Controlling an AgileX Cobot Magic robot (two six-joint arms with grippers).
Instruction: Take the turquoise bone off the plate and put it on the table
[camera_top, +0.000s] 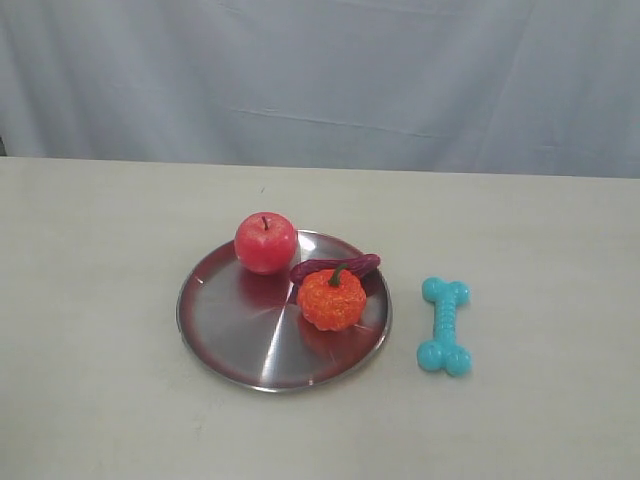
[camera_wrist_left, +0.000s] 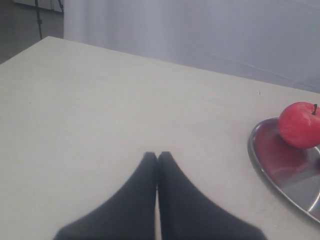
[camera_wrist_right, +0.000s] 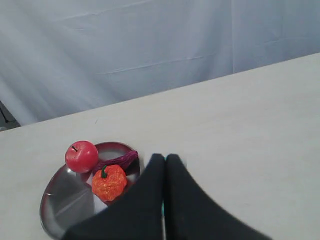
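The turquoise bone (camera_top: 445, 327) lies flat on the beige table (camera_top: 100, 250), just right of the silver plate (camera_top: 230, 330) and clear of its rim. No gripper shows in the exterior view. My left gripper (camera_wrist_left: 158, 154) is shut and empty over bare table, with the plate (camera_wrist_left: 285, 175) off to one side. My right gripper (camera_wrist_right: 166, 156) is also shut with nothing in it, hanging beside the plate (camera_wrist_right: 65, 200). In that wrist view its black fingers hide nearly all of the bone.
On the plate sit a red apple (camera_top: 265, 242), an orange pumpkin (camera_top: 332, 297) and a dark purple item (camera_top: 340, 267) behind the pumpkin. A grey cloth backdrop (camera_top: 320, 80) hangs along the table's far edge.
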